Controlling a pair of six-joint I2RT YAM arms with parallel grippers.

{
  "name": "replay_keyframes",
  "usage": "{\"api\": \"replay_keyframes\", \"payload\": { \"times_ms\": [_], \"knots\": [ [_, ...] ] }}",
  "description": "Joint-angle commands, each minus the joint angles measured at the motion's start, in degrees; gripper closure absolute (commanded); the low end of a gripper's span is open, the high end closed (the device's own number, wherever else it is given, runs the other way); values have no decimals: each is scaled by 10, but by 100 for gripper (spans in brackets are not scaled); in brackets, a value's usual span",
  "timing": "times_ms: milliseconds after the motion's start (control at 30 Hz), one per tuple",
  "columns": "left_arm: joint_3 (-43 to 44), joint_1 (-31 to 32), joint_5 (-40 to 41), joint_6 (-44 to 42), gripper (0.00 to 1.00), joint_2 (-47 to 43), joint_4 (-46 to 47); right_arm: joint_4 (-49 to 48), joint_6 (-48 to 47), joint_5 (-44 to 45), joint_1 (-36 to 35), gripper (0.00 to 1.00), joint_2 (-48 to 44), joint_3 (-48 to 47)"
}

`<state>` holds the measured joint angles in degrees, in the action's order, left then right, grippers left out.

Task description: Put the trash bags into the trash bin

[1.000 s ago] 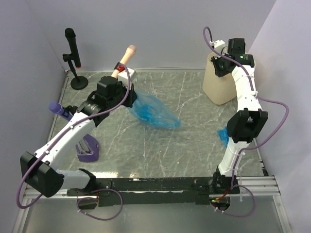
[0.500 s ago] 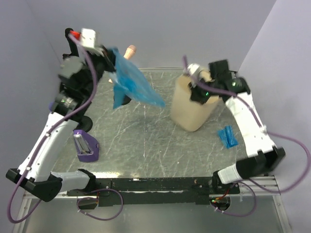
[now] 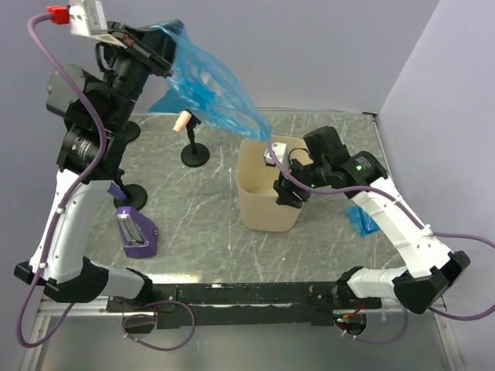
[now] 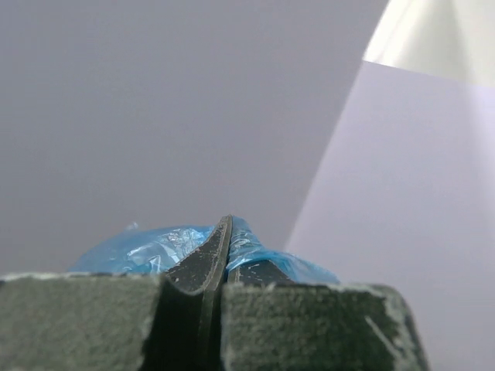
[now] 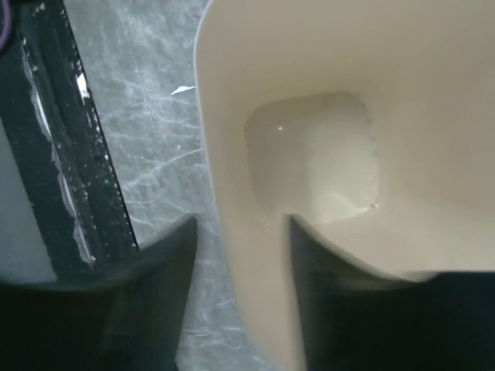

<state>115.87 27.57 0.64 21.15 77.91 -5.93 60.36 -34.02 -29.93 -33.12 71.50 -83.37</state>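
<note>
At the bottom of the top view, a purple plastic holder (image 3: 137, 236) sits at the lower left of the grey marbled table (image 3: 209, 232). A small folded blue trash bag (image 3: 361, 219) lies flat at the right, beside the right arm.

Just past it, at mid-frame, the cream-beige plastic trash bin (image 3: 263, 205) stands upright on the table with its mouth open. The right gripper (image 3: 288, 193) reaches over its right-hand rim. In the wrist view its jaws stand apart astride the wall – one finger inside, one outside – and a strip of table shows between the outer finger and the wall.

Behind the bin stands a black round-based stand (image 3: 195, 154).

Farthest, in the upper left, the left gripper (image 3: 158, 52) is raised high – jaws together, clamped on a large crumpled translucent blue trash bag (image 3: 209, 89). The bag's lower tip hangs above the bin's far rim.
</note>
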Motion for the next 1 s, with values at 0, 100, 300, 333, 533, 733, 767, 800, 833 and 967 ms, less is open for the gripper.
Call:
{"api": "replay_keyframes", "payload": {
  "times_ms": [0,100,300,333,533,733,767,800,833,967],
  "knots": [
    [32,9,-102,131,99,29,-8,-62,37,49,2,28,-61,-51],
    [69,21,-112,181,99,56,-14,-143,83,100,4,9,-146,-47],
    [109,59,-85,186,99,104,-3,-76,207,107,28,9,-148,-186],
    [116,68,-75,186,99,116,-5,-63,220,92,30,8,-148,-199],
    [157,132,-47,161,99,160,-4,-30,260,31,77,8,-139,-296],
    [181,162,-8,148,99,194,-3,-64,339,-77,154,6,-112,-375],
    [189,168,14,143,99,200,-3,-74,359,-83,163,6,-110,-377],
    [194,178,21,134,99,203,0,-79,365,-83,169,6,-105,-383],
    [194,184,25,127,99,204,2,-88,369,-86,170,6,-102,-384],
    [188,208,55,106,99,208,7,-136,382,-102,171,1,-88,-383]
  ]
}}
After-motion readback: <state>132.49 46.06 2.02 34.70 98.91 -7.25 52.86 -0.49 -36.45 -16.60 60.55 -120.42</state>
